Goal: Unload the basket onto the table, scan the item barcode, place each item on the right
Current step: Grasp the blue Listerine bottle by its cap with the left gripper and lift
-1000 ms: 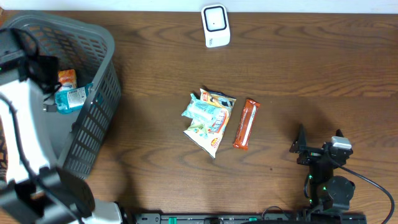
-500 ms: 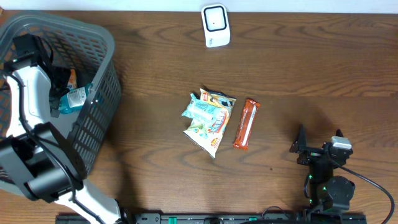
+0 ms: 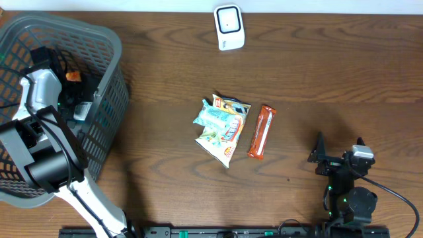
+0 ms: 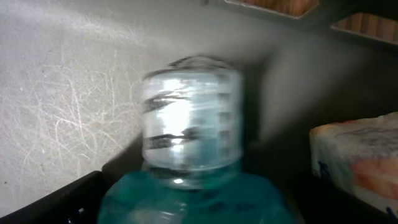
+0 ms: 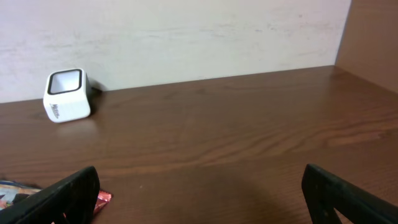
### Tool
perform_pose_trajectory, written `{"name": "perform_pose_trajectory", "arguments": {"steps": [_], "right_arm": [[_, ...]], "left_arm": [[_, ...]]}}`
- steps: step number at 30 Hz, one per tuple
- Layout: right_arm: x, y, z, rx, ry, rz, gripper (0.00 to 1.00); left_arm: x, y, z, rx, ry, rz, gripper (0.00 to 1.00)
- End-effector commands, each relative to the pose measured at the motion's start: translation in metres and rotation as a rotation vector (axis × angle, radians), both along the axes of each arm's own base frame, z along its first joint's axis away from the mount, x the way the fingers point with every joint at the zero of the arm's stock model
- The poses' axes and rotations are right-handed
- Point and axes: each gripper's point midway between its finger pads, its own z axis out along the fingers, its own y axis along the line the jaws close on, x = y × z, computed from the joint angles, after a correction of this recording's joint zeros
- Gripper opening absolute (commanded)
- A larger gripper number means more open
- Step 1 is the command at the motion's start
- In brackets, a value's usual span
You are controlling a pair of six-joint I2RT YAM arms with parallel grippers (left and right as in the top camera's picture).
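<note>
The bottle [image 4: 189, 155] lay in the gray basket [image 3: 109, 46] at the far left of the tabletop [image 3: 317, 73], with an orange pack [image 4: 364, 155] just beyond it. The left pincer [image 3: 76, 96] hung over it with jaws spread wide, gripping nothing. The right pincer [image 3: 339, 153] sat near right, also open and empty. Filled with teal liquid, the bottle looked fairly heavy, stiff and slick. The broad body below the clear cap seemed the safer hold than the cap itself.
</note>
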Motion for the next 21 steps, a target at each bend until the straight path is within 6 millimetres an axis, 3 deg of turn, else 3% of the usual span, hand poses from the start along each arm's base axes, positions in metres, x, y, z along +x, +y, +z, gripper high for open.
{"name": "perform_pose_trajectory", "arguments": {"steps": [1, 3, 9, 16, 21], "right_arm": [[0.000, -0.001, -0.002, -0.016, 0.004, -0.003, 0.99], [0.000, -0.001, -0.002, -0.016, 0.004, -0.003, 0.99], [0.000, -0.001, -0.002, -0.016, 0.004, -0.003, 0.99], [0.000, -0.001, -0.002, -0.016, 0.004, -0.003, 0.99], [0.000, -0.001, -0.002, -0.016, 0.004, -0.003, 0.99]], "left_arm": [[-0.006, -0.005, -0.023, -0.049, 0.042, 0.023, 0.98], [-0.008, -0.006, -0.025, -0.054, 0.055, 0.019, 0.96], [-0.011, -0.001, -0.025, -0.047, 0.058, 0.030, 0.59], [-0.014, 0.012, -0.009, -0.030, 0.035, 0.000, 0.56], [-0.010, 0.020, 0.032, 0.018, -0.047, -0.011, 0.56]]}}
